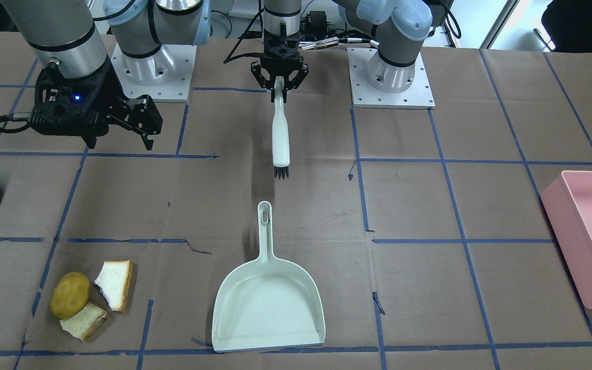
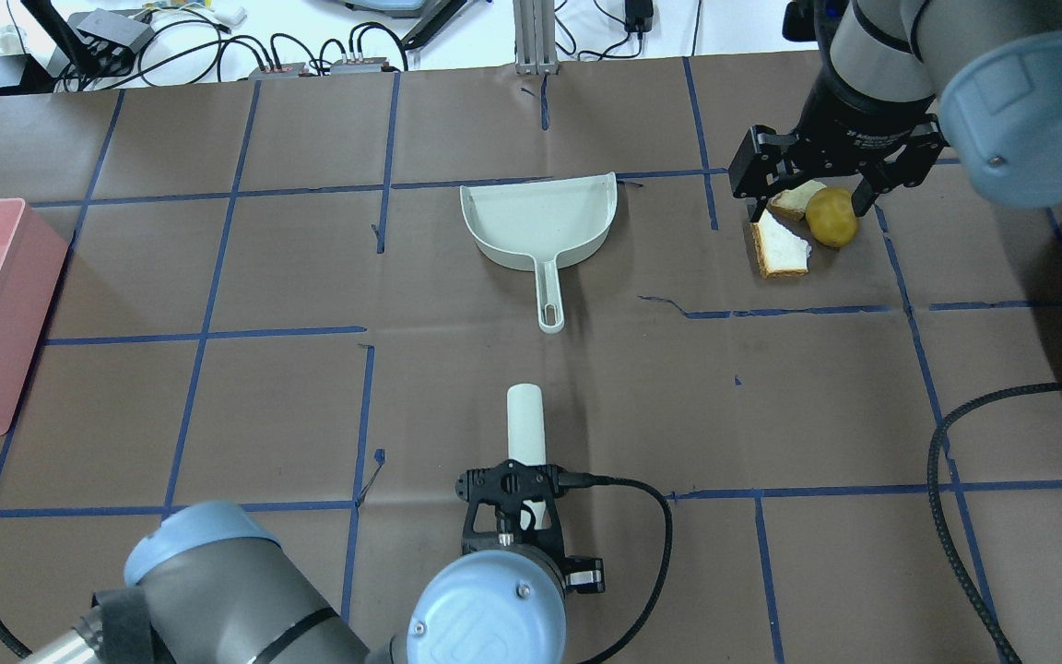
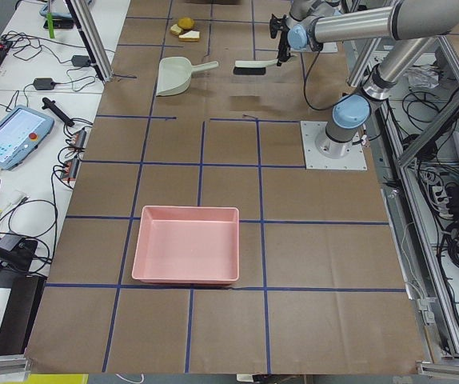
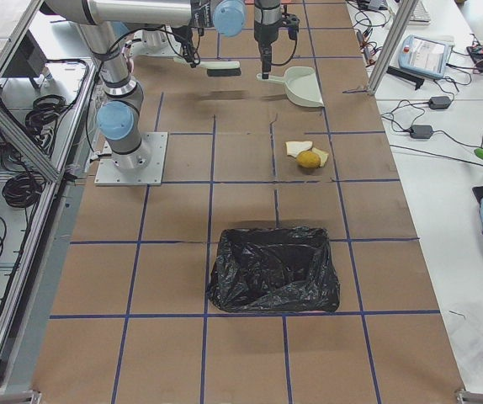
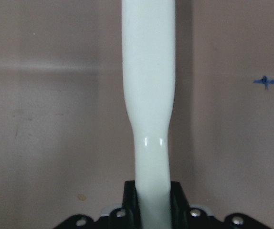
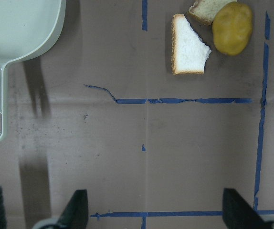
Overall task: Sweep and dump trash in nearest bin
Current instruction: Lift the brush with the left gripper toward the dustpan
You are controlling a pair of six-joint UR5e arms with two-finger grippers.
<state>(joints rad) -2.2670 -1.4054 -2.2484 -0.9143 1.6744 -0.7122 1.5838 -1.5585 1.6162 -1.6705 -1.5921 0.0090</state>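
The trash lies together on the brown table: a yellow-brown potato, one bread piece and a second bread piece; in the right wrist view the potato and a bread piece show at top right. My right gripper hovers open and empty, and in the overhead view it stands over the trash. My left gripper is shut on a white brush, held above the table with its black bristles toward the pale green dustpan. The dustpan lies flat, its handle pointing at the robot.
A pink bin sits at the table's end on the robot's left. A bin lined with a black bag stands at the end on the robot's right, nearer the trash. Blue tape lines grid the table. A black cable loops at the right.
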